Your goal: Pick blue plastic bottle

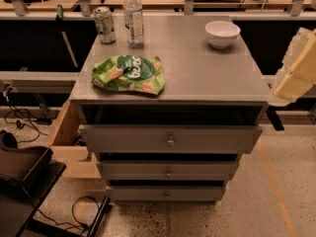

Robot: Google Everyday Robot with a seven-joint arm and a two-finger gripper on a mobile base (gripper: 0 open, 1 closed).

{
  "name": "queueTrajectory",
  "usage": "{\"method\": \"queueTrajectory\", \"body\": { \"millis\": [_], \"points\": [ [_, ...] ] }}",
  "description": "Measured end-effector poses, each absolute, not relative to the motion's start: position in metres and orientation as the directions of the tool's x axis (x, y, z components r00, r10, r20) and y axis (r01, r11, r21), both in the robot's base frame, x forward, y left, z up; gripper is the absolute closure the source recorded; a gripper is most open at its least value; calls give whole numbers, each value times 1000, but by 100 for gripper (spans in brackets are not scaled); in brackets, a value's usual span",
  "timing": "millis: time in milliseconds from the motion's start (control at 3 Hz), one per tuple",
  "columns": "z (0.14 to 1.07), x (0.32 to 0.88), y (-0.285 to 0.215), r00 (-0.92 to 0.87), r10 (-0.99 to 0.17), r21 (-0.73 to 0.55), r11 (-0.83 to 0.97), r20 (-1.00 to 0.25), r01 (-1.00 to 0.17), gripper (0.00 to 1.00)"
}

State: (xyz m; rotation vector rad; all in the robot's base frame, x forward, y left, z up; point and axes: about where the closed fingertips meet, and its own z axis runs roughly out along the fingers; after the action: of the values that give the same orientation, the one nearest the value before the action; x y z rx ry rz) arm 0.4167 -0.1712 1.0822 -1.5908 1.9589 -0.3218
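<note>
The blue plastic bottle (133,18) stands upright near the counter's (197,68) back left corner, just beside the can (104,24). The hand (295,68) hangs off the right edge, well apart from it; wide or narrow, I cannot tell.

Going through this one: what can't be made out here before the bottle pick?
All in the camera view:
- gripper, right of the cabinet top and far from the blue plastic bottle: partly cut off by the right frame edge.
- Bottle's label text: too small to read.
- can branding: too small to read.
- Drawer contents: hidden behind the drawer fronts.
</note>
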Motion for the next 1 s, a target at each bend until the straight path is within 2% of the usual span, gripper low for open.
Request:
{"method": "queueTrajectory", "body": {
  "millis": [333,667,1000],
  "points": [
    [1083,450,-164,-122,-893,-539,365,-433,-759,0],
    [1080,532,-134,-46,-740,-483,483,-671,-731,0],
    [1097,596,-110,69,-598,-467,544,-799,-698,0]
  ]
}}
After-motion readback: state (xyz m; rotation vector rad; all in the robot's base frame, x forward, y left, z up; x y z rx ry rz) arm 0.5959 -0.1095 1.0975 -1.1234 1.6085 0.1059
